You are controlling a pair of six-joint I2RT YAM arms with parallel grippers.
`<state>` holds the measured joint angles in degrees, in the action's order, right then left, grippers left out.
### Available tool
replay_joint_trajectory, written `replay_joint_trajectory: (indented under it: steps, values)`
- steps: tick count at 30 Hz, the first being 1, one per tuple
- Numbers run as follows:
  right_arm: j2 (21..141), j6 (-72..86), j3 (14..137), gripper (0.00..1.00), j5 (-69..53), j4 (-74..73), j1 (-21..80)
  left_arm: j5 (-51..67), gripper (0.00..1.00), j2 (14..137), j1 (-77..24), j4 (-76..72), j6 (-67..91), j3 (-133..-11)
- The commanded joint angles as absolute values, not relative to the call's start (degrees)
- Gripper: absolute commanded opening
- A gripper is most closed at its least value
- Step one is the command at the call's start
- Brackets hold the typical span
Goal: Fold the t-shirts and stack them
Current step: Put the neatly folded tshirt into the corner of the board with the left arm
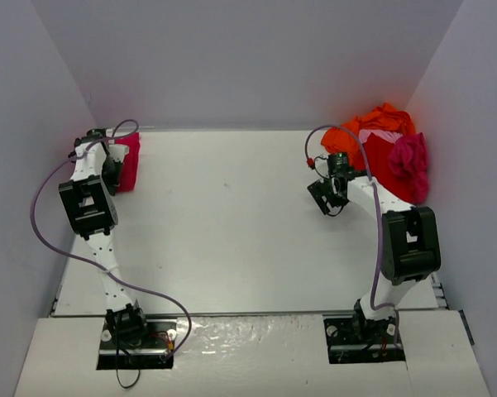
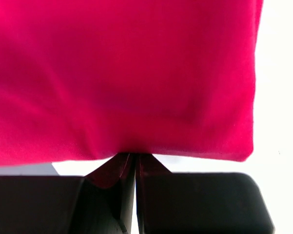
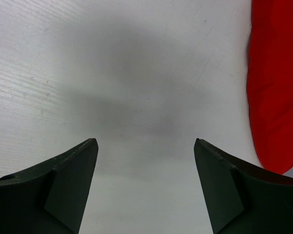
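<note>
Looking first at the edges, you have the left claw point(image 2: 135, 156) far out by the left wall point(image 1: 25, 165), with little room on its outer side and the wide bare tabletop point(image 1: 231, 223) on its inner side. Its two fingers are pressed together with no gap, and their tips meet the near hem of the folded crimson t-shirt point(image 2: 126, 73), which spreads out ahead of the claw and across nearly its whole view. The cloth puckers slightly right at the tips, but you cannot tell whether any of it is pinched between them. Your right claw point(image 3: 145, 141) hangs with its fingers spread wide and nothing between them, over bare tabletop. Just to its right lies the edge of the red t-shirt point(image 3: 275, 87), close to the right finger but apart from it. That shirt belongs to a loose heap beyond and to the right of the claw, against the right wall point(image 1: 471, 124): the orange t-shirt point(image 1: 372, 124) at the back, a pale pink t-shirt point(image 1: 380, 135) showing beneath it, and a crumpled magenta t-shirt point(image 1: 409, 161) on the red one's outer side. To that claw's left, the tabletop gives you free room.
</note>
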<state>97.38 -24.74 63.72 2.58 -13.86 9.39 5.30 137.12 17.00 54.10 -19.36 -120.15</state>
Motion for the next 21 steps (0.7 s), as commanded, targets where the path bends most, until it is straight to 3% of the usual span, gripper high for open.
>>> replay_joint_trajectory:
  steps: [1,9,15,21]
  values:
    - [97.03,-25.40,64.31,0.77,3.72,-12.74,10.46,5.97,0.00,143.44,17.29,57.66,-17.06,-130.33]
    - [97.86,-25.22,64.42,0.77,4.42,-12.64,10.56,4.96,0.00,152.17,14.65,63.48,-16.52,-148.63]
    - [98.78,-25.05,64.51,0.77,4.98,-12.64,10.87,4.25,0.00,152.94,13.62,62.06,-16.50,-149.98]
    - [99.05,-25.01,64.55,0.77,5.44,-12.66,11.33,6.05,0.00,146.72,13.54,57.94,-17.04,-140.81]
